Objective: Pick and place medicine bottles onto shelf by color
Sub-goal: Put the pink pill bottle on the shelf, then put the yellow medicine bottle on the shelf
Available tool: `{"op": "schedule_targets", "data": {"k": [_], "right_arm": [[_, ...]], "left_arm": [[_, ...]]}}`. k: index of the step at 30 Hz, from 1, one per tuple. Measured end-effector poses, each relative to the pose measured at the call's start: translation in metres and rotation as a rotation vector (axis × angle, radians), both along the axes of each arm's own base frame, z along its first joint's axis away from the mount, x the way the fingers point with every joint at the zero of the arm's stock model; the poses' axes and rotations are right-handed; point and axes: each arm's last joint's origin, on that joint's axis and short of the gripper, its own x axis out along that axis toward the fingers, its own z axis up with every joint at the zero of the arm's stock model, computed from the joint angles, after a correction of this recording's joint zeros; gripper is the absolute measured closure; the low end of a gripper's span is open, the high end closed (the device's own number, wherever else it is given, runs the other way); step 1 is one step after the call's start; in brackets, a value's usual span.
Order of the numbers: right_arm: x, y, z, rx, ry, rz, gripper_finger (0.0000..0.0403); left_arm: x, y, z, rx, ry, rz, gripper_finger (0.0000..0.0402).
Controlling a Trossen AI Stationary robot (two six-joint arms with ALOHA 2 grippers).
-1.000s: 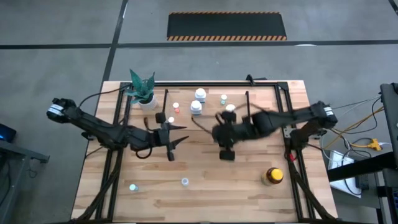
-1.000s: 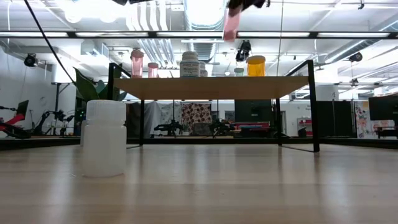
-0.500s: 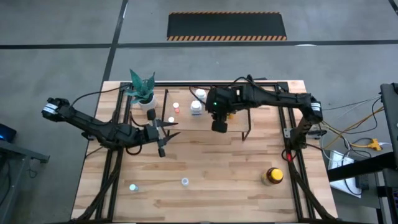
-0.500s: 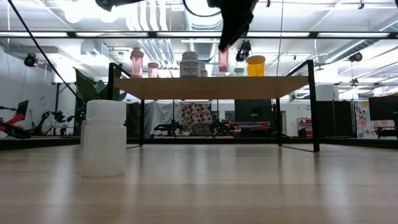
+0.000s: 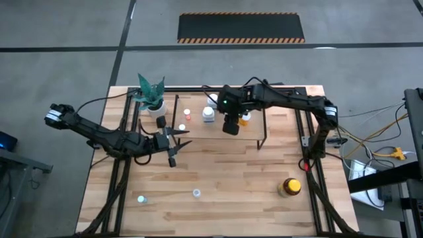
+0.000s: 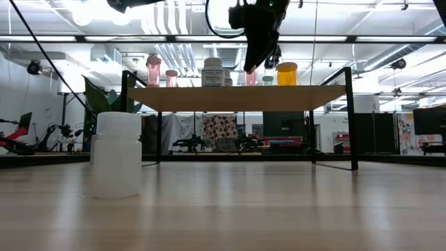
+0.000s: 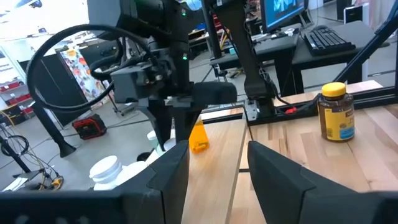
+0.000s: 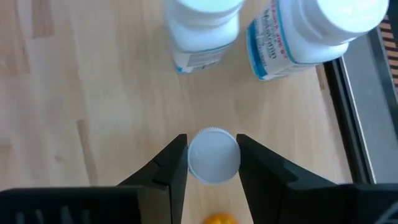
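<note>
My right gripper [image 5: 231,126] is over the shelf [image 6: 237,97], shut on a small medicine bottle with a white cap [image 8: 213,155] and a pinkish body [image 6: 249,77]. Other bottles stand on the shelf: two pink ones [image 6: 153,70], two white ones [image 6: 213,72] and a yellow-orange one [image 6: 286,73]. In the right wrist view two white bottles [image 8: 202,28] stand beyond the held one. My left gripper [image 5: 173,143] hangs open over the table's left half, with nothing between its fingers [image 7: 168,177]. My right gripper pinches the small bottle between its two fingers, which sit on opposite sides of the white cap's rim [image 8: 193,158]. The fingers come slanting down from above. The bottle hangs upright below them, its base [image 6: 249,84] at the shelf top; whether it touches the board cannot be told.
A white bottle [image 6: 117,155] stands on the table close to the low camera. An amber yellow-capped bottle [image 5: 289,187] and two tiny bottles [image 5: 196,193] [image 5: 141,198] stand near the table's front. A potted plant [image 5: 151,92] stands at the far left.
My right gripper has swung with the pinkish bottle from over the table's middle toward the far edge and a little left, ending over the shelf. The bottle has stayed upright in the hold. My left gripper has drawn back slightly toward the table's left edge.
</note>
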Motion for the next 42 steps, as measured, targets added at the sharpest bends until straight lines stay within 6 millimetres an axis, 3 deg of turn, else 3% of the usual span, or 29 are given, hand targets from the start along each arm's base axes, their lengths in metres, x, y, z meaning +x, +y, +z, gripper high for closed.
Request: {"op": "schedule_targets", "data": {"k": [14,24,34,42], "right_arm": [[0.008,-0.002,-0.007,0.047,-0.03,-0.105,0.027],[0.006,-0.002,-0.005,0.048,-0.03,-0.111,0.021],[-0.008,0.004,0.035,0.085,-0.019,-0.192,0.0194],[-0.027,0.049,0.058,0.192,0.083,-0.266,0.0193]], "left_arm": [[0.0,0.0,0.0,0.002,0.001,0.0,0.0255],[0.0,0.0,0.0,0.002,0.001,-0.001,0.0255],[0.0,0.0,0.0,0.001,0.0,-0.001,0.0255],[0.0,0.0,0.0,0.001,0.0,-0.001,0.0255]]}}
